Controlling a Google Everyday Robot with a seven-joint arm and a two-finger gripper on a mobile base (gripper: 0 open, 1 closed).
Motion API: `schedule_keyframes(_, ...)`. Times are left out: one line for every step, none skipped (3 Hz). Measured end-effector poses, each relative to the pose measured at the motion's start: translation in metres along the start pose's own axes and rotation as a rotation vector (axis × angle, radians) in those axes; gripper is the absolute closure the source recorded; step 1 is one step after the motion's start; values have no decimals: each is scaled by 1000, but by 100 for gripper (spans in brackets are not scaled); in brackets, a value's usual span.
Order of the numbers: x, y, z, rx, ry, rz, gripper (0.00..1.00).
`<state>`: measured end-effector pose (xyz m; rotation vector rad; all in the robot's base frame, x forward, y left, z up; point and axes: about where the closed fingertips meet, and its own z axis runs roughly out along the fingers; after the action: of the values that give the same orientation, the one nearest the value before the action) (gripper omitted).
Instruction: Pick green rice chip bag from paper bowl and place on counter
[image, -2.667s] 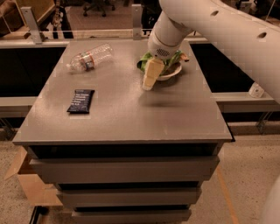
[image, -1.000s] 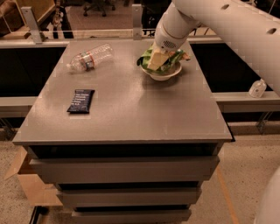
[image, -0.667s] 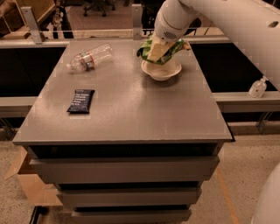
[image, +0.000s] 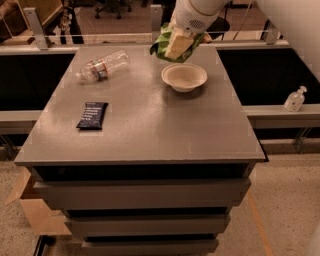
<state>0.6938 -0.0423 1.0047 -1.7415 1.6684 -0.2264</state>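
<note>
My gripper (image: 178, 45) is shut on the green rice chip bag (image: 162, 44) and holds it in the air above the far edge of the paper bowl (image: 184, 77). The crumpled green bag sticks out on both sides of the tan fingers (image: 175, 46). The white bowl sits empty on the grey counter (image: 150, 125), at its back right. The white arm comes in from the upper right.
A clear plastic bottle (image: 102, 65) lies on its side at the back left of the counter. A dark navy snack bar wrapper (image: 92, 115) lies flat at the left. A sanitizer bottle (image: 295, 98) stands on a ledge to the right. A cardboard box (image: 30, 205) lies on the floor lower left.
The gripper closed on the green bag in the bowl and has lifted it up and out. The bowl now shows empty.
</note>
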Motion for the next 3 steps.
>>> schedule_keyframes(-10, 43, -30, -143, -42, -41, 100)
schedule_keyframes(-10, 43, -30, -143, -42, -41, 100)
schedule_keyframes(-12, 51, -29, -155, -52, -59, 100)
